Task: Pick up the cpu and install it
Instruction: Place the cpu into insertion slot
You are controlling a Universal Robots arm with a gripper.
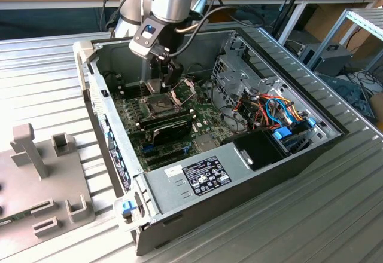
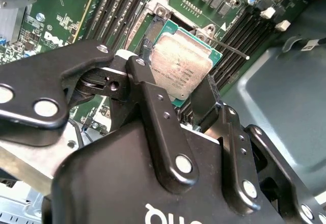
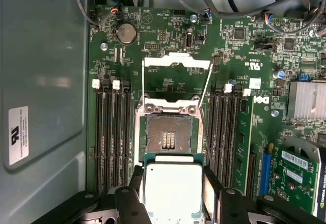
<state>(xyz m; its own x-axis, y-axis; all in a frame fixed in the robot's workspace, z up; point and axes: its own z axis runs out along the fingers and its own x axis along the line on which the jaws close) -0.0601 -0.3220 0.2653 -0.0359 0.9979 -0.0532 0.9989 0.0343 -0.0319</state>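
The gripper (image 3: 173,183), its black fingers (image 3: 136,179) closed on two opposite edges of the cpu (image 3: 173,191), holds the chip flat above the motherboard (image 3: 234,56). In the first wrist view the open socket (image 3: 169,135) lies just beyond the cpu's far edge, squarely in line with it. Its frame (image 3: 177,61) is swung back, clear. The cpu is not yet seated.
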